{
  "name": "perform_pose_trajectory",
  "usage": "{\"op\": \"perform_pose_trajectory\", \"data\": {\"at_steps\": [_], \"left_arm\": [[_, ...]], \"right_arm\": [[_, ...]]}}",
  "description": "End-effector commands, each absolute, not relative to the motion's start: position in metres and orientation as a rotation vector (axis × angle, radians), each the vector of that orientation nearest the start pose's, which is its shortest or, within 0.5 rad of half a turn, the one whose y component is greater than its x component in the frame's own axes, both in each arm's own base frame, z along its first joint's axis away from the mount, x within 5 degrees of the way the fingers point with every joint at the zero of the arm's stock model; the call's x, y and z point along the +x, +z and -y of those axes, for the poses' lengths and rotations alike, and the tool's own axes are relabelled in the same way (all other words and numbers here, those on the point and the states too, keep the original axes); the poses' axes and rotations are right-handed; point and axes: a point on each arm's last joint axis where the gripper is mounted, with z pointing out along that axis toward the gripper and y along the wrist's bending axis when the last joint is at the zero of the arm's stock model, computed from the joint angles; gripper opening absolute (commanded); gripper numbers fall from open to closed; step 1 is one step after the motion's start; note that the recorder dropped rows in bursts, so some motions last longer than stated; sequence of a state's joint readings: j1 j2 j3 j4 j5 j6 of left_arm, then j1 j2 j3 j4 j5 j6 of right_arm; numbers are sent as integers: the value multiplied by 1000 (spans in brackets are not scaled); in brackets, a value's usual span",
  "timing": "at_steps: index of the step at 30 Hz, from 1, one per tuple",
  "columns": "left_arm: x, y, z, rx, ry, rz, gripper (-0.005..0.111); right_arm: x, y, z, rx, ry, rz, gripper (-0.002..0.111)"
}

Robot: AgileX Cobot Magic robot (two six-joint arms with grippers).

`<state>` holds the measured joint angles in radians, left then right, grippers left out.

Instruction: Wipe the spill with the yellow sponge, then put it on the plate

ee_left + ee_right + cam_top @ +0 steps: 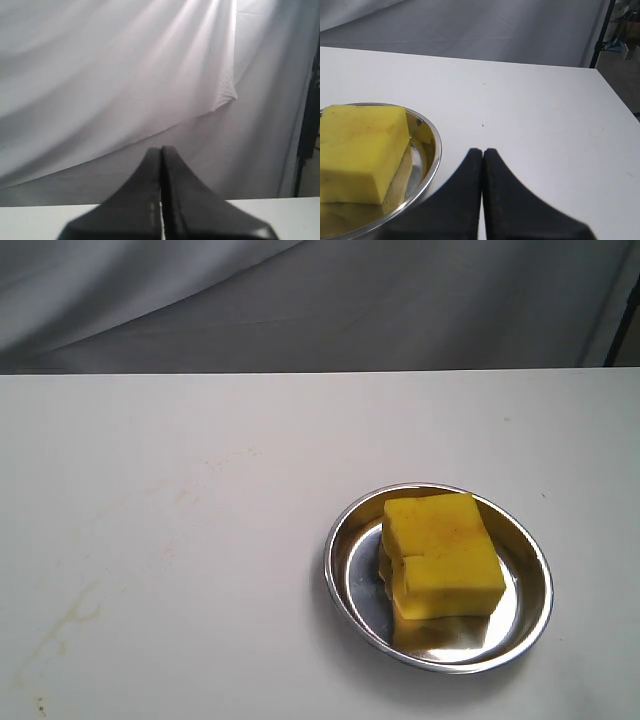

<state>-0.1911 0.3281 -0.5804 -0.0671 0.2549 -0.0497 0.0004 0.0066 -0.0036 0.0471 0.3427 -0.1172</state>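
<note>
The yellow sponge (441, 555) lies inside the steel plate (345, 540) on the right half of the white table, with faint brownish stains on its top. No orange-brown spill shows anywhere; only faint tan streaks (70, 620) mark the table at the left. In the right wrist view the sponge (360, 150) covers only part of the plate (434, 150), and my right gripper (483, 151) is shut and empty beside the plate's rim, apart from it. My left gripper (161, 149) is shut and empty, raised and facing the grey backdrop. Neither gripper appears in the exterior view.
A grey cloth backdrop (320, 300) hangs behind the table's far edge. The table's right edge (615, 95) shows in the right wrist view, with a dark stand pole (601, 35) beyond it.
</note>
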Motion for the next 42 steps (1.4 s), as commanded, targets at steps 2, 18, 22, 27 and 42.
{"op": "perform_pose_trajectory", "data": {"at_steps": [2, 18, 22, 27, 42], "left_arm": [[62, 318, 9, -28, -247, -1440, 0], [28, 306, 2, -33, -138, -1256, 0], [28, 305, 2, -20, -116, -1266, 0], [28, 305, 1, 4, -76, -1266, 0], [29, 302, 1, 25, -40, -1289, 0]], "right_arm": [[54, 182, -2, -78, -33, -1823, 0], [54, 182, -2, -78, -33, -1823, 0], [54, 182, -2, -78, -33, -1823, 0], [54, 182, -2, -78, -33, -1823, 0], [54, 182, -2, -78, -33, -1823, 0]]}}
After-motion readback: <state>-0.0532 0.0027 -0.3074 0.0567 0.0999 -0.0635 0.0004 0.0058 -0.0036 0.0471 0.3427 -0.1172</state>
